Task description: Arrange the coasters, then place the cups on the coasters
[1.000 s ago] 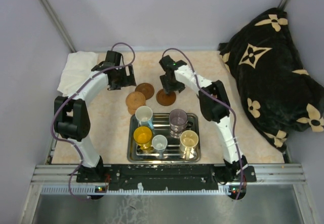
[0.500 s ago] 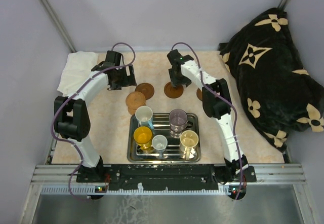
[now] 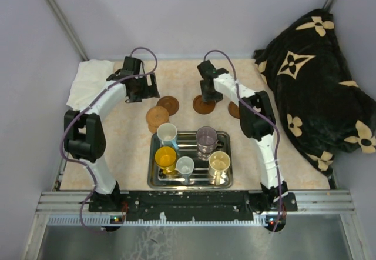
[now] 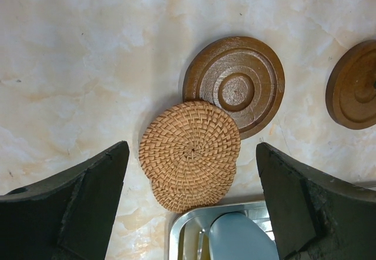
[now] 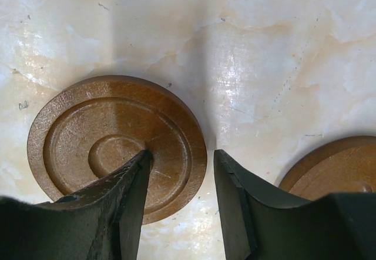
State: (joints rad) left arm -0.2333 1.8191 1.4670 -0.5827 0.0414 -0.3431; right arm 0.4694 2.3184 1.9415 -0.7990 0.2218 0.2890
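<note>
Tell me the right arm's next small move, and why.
Probably close the right gripper on the rim of the wooden coaster under it. One finger is over the disc, the other just outside its edge, with a gap showing, so it isn't pinched yet. A firm hold would let it be lifted and placed.

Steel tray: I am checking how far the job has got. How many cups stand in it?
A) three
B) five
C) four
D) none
B: the steel tray holds the light blue cup, yellow cup, small grey-white cup, cream cup and purplish-grey cup.
</note>
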